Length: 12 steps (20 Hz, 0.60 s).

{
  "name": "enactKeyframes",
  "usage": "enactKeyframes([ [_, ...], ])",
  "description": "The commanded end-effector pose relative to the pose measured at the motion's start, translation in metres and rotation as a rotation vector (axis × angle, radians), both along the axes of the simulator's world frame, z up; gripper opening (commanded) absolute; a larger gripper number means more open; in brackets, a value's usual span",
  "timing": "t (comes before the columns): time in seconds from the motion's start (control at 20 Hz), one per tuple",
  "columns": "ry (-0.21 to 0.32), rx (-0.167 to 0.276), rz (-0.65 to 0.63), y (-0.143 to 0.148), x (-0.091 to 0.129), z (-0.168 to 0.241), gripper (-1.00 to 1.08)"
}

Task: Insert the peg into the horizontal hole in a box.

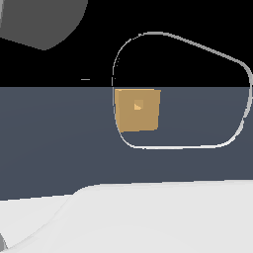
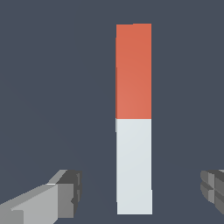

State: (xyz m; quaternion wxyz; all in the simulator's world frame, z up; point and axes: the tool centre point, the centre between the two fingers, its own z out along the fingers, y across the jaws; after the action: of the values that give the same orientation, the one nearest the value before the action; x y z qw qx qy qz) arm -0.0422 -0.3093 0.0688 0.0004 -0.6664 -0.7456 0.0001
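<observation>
The peg lies flat on the dark grey surface in the wrist view, a long bar with an orange-red half (image 2: 133, 72) and a white half (image 2: 134, 166). My gripper (image 2: 141, 191) hangs above it, open, its grey fingers (image 2: 65, 193) standing wide on either side of the white half and touching nothing. In the exterior view the tan box (image 1: 148, 121) sits on the surface near the middle, with the small square hole (image 1: 138, 105) in the face turned toward the camera. The peg is hidden in the exterior view.
A large white part of the arm (image 1: 148, 217) fills the bottom of the exterior view. A grey rounded shape (image 1: 42, 22) sits at the top of the exterior view's left. A thin pale loop (image 1: 197, 146) runs around the box.
</observation>
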Motion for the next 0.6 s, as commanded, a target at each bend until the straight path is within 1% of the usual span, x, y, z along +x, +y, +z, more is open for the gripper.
enactKeyframes([
  [0.0,-0.001,0.000,0.003,-0.005,0.001,-0.001,1.00],
  [0.3,0.000,0.000,0.002,-0.005,0.000,-0.005,1.00],
  [0.55,0.000,0.000,0.002,-0.007,0.000,-0.023,1.00],
])
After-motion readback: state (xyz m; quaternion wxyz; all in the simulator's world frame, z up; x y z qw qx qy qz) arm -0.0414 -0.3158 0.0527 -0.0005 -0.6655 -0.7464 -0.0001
